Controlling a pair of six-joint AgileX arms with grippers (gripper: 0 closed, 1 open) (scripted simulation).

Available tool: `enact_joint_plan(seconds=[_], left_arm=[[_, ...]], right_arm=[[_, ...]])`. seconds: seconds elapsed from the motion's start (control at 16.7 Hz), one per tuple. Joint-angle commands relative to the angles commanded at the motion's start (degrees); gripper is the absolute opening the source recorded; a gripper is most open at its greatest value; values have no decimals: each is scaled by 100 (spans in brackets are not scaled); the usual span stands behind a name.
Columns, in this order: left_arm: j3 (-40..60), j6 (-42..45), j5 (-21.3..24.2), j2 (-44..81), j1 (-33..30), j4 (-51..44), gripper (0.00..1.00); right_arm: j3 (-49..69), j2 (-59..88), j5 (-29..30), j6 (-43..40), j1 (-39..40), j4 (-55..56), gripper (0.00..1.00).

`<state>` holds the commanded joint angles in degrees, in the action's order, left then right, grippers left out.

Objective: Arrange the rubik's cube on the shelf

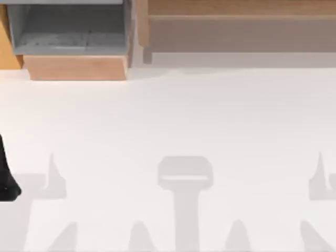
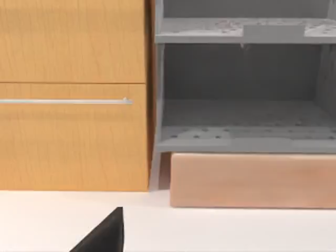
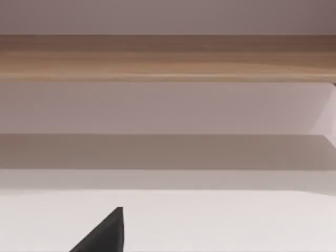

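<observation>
The rubik's cube is out of view. The shelf (image 1: 236, 8) runs along the back right of the table, a light-brown ledge with open space under it and a wooden upright (image 1: 142, 23) at its left end. The right wrist view faces the shelf (image 3: 168, 58) from some way back, with a dark part of my right gripper (image 3: 105, 233) at the picture's edge. My left arm (image 1: 8, 184) sits parked at the table's far left edge. A dark part of my left gripper (image 2: 105, 233) points toward the back left furniture.
A grey box-like compartment (image 1: 68, 29) with a light wood front (image 1: 76, 67) stands at the back left. Beside it is an orange-brown cabinet (image 2: 68, 136) with a thin metal handle (image 2: 65, 101). The white table (image 1: 168, 121) carries grey shadows near its front.
</observation>
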<state>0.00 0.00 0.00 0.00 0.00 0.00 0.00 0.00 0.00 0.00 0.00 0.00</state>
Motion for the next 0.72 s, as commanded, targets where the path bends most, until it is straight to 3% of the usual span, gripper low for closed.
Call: enact_joint_plan(seconds=[0.36, 0.72], left_arm=[[233, 344, 160, 565, 62, 255, 100], [1286, 1885, 697, 2866, 441, 1396, 100]], right_arm=[[0, 0, 0, 0, 0, 0, 100], [0, 0, 0, 0, 0, 0, 100]])
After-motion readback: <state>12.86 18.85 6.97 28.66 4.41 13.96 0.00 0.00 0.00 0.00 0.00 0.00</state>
